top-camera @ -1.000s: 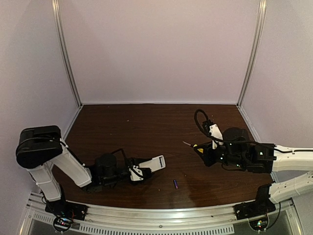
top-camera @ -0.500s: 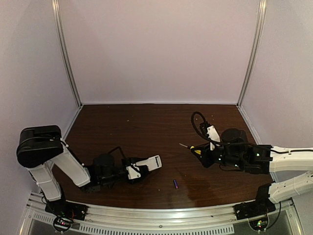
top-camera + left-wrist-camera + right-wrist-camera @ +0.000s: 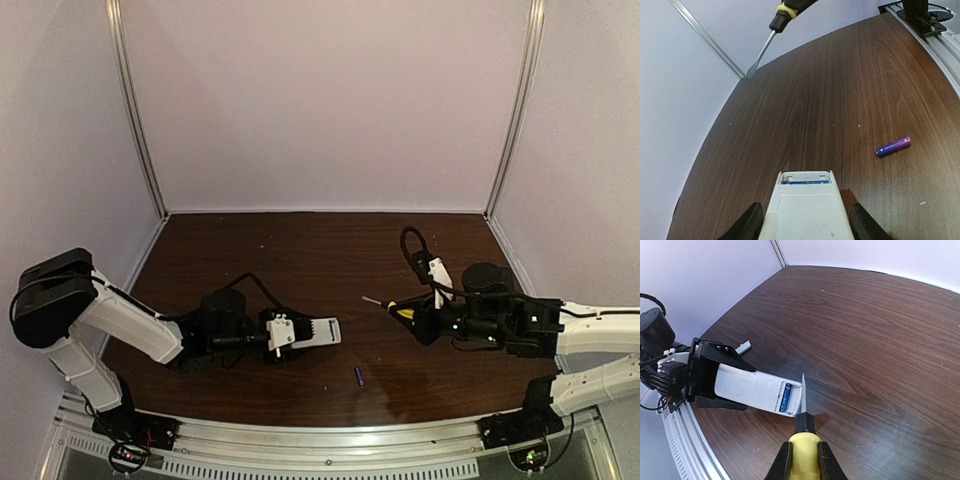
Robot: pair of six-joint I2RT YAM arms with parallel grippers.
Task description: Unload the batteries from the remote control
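Two batteries are showing themselves to us. One battery (image 3: 358, 376) (image 3: 894, 146) is lying loose on the desk (image 3: 300, 250), near the front edge and between the two arms. The other (image 3: 785, 397) (image 3: 805, 182) is sitting in the open compartment at the end of the remote control (image 3: 315, 331) (image 3: 805, 212) (image 3: 747, 386).

We are grasping that remote with our left gripper (image 3: 278, 335) (image 3: 805, 222) (image 3: 707, 375). Its fingers (image 3: 751, 222) are pressing on the two long sides, and the remote is lying low over the left half of the desk, with its open end pointing toward the right arm.

Our right gripper (image 3: 422, 320) (image 3: 802, 462) is clenching the yellow handle of a screwdriver (image 3: 385, 305) (image 3: 775, 30) (image 3: 802, 405). The blade is aiming past the remote's open end, and in the top view its tip is standing apart from it.

A small white piece (image 3: 744, 346) is lying on the desk just beside the left gripper.
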